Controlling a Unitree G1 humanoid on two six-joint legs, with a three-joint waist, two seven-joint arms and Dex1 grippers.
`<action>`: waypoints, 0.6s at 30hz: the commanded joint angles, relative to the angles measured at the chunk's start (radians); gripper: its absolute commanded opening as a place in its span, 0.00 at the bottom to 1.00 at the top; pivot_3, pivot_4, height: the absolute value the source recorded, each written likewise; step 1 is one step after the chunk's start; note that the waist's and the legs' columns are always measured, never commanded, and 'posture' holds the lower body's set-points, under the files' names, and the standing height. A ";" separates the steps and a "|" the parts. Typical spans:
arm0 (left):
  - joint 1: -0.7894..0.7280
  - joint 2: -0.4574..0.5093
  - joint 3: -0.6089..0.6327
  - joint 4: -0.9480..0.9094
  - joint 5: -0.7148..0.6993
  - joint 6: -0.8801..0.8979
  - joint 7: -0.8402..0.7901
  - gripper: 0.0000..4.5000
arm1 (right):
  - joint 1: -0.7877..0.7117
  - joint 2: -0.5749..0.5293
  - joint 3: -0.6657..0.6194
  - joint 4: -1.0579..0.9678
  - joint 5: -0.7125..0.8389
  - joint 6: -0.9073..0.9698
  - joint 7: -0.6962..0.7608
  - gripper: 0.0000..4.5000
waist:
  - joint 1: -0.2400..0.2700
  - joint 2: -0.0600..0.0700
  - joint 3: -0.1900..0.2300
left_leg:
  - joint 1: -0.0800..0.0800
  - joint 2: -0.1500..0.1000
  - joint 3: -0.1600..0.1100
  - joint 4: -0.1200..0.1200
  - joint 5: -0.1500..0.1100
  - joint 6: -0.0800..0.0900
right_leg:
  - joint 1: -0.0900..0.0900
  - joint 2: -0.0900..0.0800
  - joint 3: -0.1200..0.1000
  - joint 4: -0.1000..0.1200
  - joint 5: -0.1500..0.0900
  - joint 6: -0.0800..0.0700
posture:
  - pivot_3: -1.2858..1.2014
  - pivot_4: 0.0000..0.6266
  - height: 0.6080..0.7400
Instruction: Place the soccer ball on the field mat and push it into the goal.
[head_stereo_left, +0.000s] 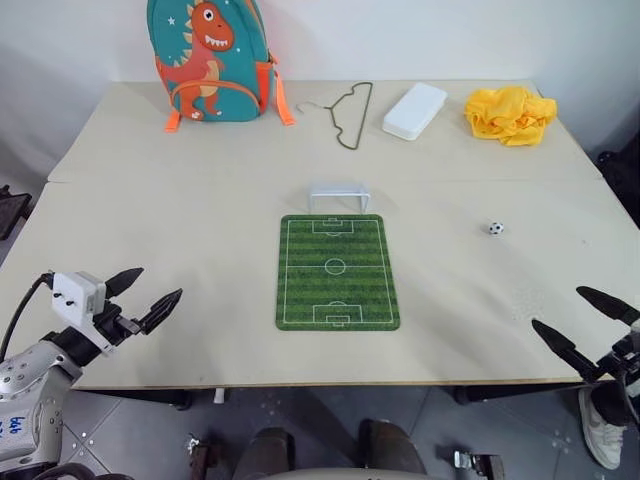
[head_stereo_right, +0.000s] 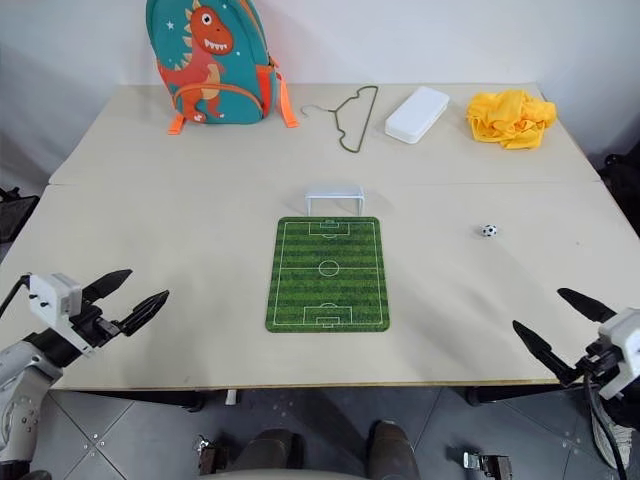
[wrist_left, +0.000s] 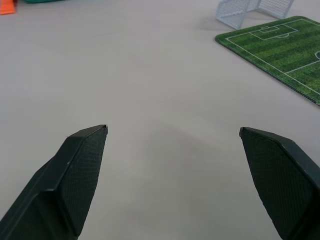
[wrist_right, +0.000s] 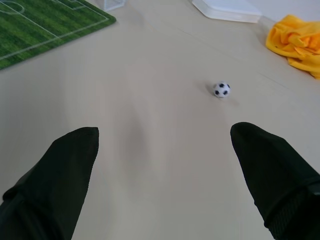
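Observation:
The green field mat (head_stereo_left: 337, 271) lies flat at the table's middle, with the small white goal (head_stereo_left: 338, 193) standing just beyond its far end. The tiny soccer ball (head_stereo_left: 495, 228) rests on the bare table to the right of the mat; the right wrist view also catches the ball (wrist_right: 221, 89). My left gripper (head_stereo_left: 143, 296) hovers open over the near left of the table, well left of the mat. At the near right edge my right gripper (head_stereo_left: 586, 320) is open and empty, some way nearer than the ball.
Along the far edge stand a teal dinosaur backpack (head_stereo_left: 210, 58), a wire hanger (head_stereo_left: 347, 113), a white rectangular box (head_stereo_left: 414, 110) and a crumpled yellow cloth (head_stereo_left: 510, 114). A seam (head_stereo_left: 150, 181) crosses the table behind the goal.

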 joint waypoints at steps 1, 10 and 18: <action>-0.002 -0.001 0.021 -0.031 -0.002 -0.030 0.005 1.00 | -0.008 -0.003 -0.007 -0.007 0.015 -0.003 0.003 0.99 | 0.001 0.000 0.000 | 0.000 0.000 0.000 0.000 0.000 0.000 | 0.000 0.000 0.000 0.000 0.000 0.000 | 0.52 0.24 1.00; -0.207 0.068 -0.129 -0.084 -0.202 0.123 -0.266 1.00 | 0.002 -0.009 -0.136 0.139 0.019 -0.014 -0.061 0.99 | 0.021 0.000 0.000 | -0.001 -0.001 0.003 0.002 0.000 0.000 | 0.000 0.000 -0.001 0.001 0.000 0.000 | 0.52 0.24 1.00; -0.342 0.082 -0.239 -0.055 -0.178 0.126 -0.377 1.00 | -0.127 -0.021 -0.090 0.241 -0.010 0.003 -0.134 0.99 | -0.013 0.001 -0.001 | 0.000 0.000 0.008 0.001 0.001 0.000 | 0.000 0.001 0.001 0.005 0.000 0.000 | 0.52 0.24 1.00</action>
